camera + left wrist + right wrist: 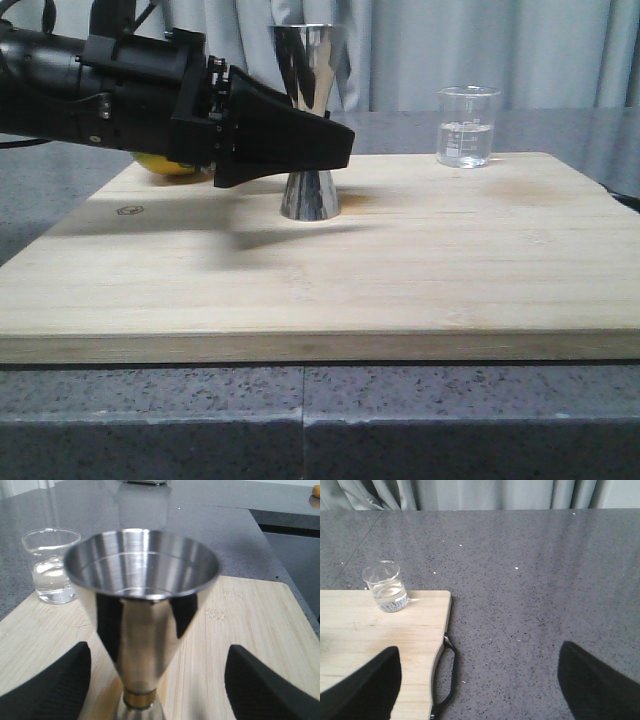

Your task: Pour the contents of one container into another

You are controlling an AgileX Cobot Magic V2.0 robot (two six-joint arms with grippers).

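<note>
Board: your wooden board (420,270) carries both vessels.
Left gripper (155,680): your fingers stand spread either side of the jigger's waist, not touching.
Right gripper (477,680): spread, holding nothing.
Jigger (311,120): upright, mid-board.
Beaker (466,126): far right corner, part-filled with clear liquid.

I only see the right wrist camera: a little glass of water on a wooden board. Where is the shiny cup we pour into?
Observer: The steel jigger stands upright near the middle of the board, left of the beaker in the front view.
Operator: Is something grabbing it?
Observer: The left gripper is open, with one finger on each side of the jigger and gaps between.
Operator: Is anything inside?
Observer: In the left wrist view its top cup looks empty.
</note>
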